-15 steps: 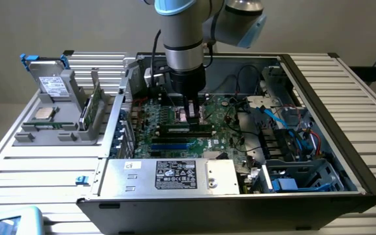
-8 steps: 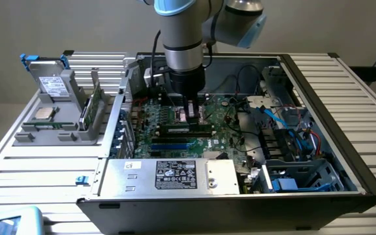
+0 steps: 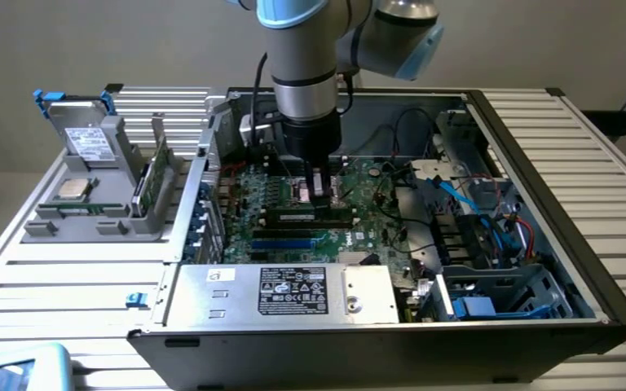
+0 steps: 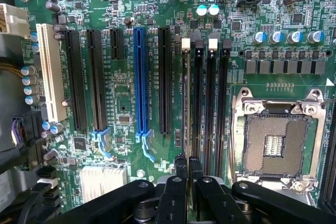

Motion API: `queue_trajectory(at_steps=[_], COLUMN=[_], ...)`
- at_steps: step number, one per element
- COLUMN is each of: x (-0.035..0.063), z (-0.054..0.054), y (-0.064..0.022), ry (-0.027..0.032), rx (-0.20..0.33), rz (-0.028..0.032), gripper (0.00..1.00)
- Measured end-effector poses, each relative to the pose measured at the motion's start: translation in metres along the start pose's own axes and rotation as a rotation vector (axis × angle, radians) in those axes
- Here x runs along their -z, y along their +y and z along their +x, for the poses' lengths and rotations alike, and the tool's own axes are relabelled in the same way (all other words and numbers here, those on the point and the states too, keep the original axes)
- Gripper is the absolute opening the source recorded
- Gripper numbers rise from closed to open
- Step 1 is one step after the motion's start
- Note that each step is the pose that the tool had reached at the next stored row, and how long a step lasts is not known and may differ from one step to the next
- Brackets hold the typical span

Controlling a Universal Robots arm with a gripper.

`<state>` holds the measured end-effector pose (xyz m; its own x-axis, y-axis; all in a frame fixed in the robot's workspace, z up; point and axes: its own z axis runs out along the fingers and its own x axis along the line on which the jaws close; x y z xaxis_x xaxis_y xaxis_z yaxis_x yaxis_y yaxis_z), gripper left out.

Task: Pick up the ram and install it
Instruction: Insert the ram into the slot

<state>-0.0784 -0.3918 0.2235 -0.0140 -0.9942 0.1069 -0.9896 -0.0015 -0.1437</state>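
White slatted table [image 3: 74, 277] carries an open computer case [image 3: 574, 269]. Arm descends vertically into it; gripper [image 3: 319, 194] sits low over the motherboard [image 3: 373, 204]. Wrist view shows fingers [image 4: 181, 169] pinching the ram [image 4: 188, 103] edge-on, standing upright in a memory slot beside the empty processor socket [image 4: 275, 145].

Exterior view: set high and back, looking down into the open computer case [image 3: 574, 244] around the gripper [image 3: 319, 194]. Wrist view: close behind the gripper [image 4: 188, 169], facing the motherboard [image 4: 126, 98] (shared, at [image 3: 291, 220]).
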Motion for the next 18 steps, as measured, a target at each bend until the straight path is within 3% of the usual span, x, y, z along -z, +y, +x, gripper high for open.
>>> queue_trajectory(at_steps=[3, 5, 7, 8, 10, 13, 16, 18], x=[-0.0005, -0.0007, -0.0006, 0.0002, 0.0065, 0.0171, 0.0228, 0.0277], z=[0.000, 0.000, 0.000, 0.000, 0.001, 0.002, 0.003, 0.003], y=[0.0001, 0.0001, 0.0001, 0.0000, -0.0017, -0.0073, -0.0120, -0.0170], ry=[0.0008, 0.0007, 0.0006, 0.0006, 0.0007, 0.0007, 0.0007, 0.0006], rx=[0.000, 0.000, 0.000, 0.000, 0.000, 0.001, 0.003, 0.004], rz=[-0.0002, -0.0001, 0.0000, 0.0000, -0.0012, -0.0099, -0.0299, -0.0382], gripper=[0.13, 0.21, 0.21, 0.27, 0.27, 0.27, 0.27, 0.27])
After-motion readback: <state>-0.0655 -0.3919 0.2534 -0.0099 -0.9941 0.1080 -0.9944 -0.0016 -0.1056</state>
